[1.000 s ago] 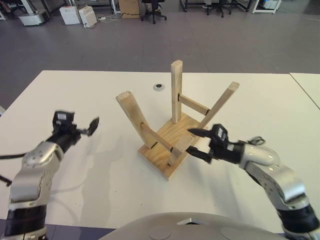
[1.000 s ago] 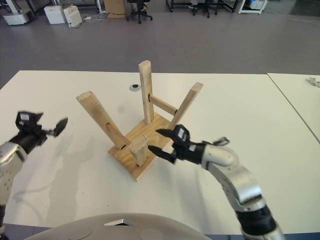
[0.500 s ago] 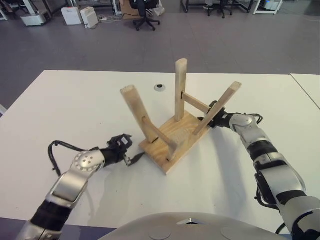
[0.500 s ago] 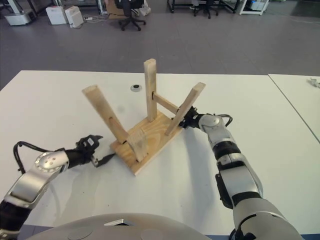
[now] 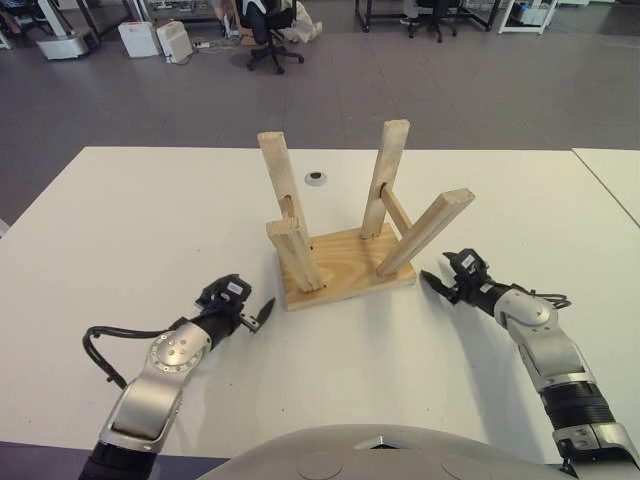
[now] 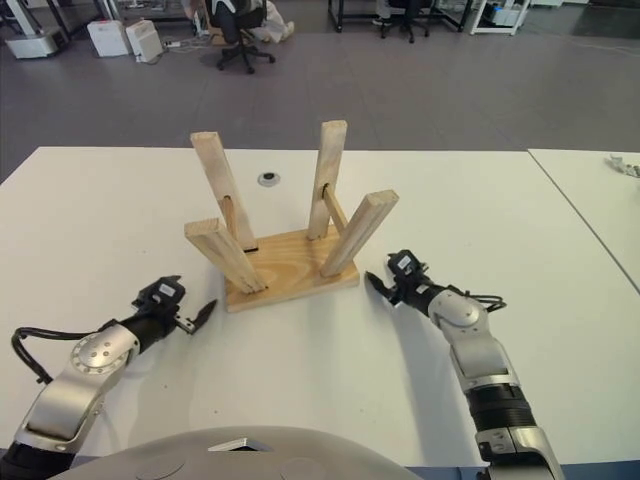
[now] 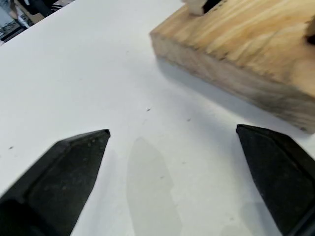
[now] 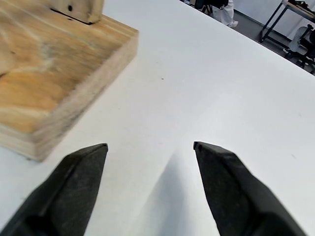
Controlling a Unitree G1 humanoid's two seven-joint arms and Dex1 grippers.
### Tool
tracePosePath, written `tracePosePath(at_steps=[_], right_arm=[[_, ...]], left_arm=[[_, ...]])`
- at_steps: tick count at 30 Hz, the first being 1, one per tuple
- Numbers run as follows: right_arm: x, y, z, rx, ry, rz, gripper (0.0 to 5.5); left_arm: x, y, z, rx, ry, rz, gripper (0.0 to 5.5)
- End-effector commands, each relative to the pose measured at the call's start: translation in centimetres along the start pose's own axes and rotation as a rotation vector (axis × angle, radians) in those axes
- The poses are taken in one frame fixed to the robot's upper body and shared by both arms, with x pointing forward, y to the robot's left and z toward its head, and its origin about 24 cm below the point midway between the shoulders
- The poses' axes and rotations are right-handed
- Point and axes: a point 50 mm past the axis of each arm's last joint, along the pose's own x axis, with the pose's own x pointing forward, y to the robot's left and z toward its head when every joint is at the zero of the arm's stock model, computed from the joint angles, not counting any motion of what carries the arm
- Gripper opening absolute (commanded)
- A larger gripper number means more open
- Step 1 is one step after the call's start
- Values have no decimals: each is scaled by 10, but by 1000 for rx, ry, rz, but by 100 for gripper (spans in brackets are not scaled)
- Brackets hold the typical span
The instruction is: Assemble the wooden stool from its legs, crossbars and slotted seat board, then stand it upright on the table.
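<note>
Left hand (image 5: 262,312), right hand (image 5: 438,281), both spread, flank stool (image 5: 350,266).

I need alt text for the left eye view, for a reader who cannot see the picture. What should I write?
A wooden stool lies upside down on a white table, seat board flat, four legs pointing up. The left tool and right tool, both open, are near the board's two front corners, holding nothing.
</note>
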Motion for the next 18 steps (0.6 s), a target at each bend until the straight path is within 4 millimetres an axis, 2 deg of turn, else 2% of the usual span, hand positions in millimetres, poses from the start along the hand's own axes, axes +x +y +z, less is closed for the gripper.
tracePosePath(at_steps=[1, 3, 4, 6, 7, 11, 13, 14, 16, 18], right_arm=[[9, 46, 30, 95, -78, 244, 328], [0, 49, 54, 122, -113, 284, 328], [-8, 47, 61, 119, -97, 284, 328], [-26, 41, 73, 119, -16, 289, 328], [-35, 36, 85, 120, -18, 290, 328], [-65, 21, 132, 78, -114, 306, 328], [-74, 16, 144, 59, -134, 303, 328], [-77, 14, 142, 52, -116, 295, 328], [-77, 12, 126, 32, -19, 261, 328], [-76, 6, 102, 0, 96, 208, 328]], left_arm=[[26, -24, 18, 18, 3, -128, 473], [25, -18, 46, -16, -85, -131, 473], [18, -16, 58, -39, -131, -150, 473], [-2, -10, 84, -31, -233, -200, 473], [-16, -6, 95, 4, -278, -233, 473], [-52, 10, 122, 107, -359, -306, 473], [-60, 15, 122, 102, -351, -333, 473], [-60, 19, 112, 83, -307, -332, 473], [-54, 32, 84, 47, -173, -284, 473], [-54, 42, 64, 47, -88, -252, 473]])
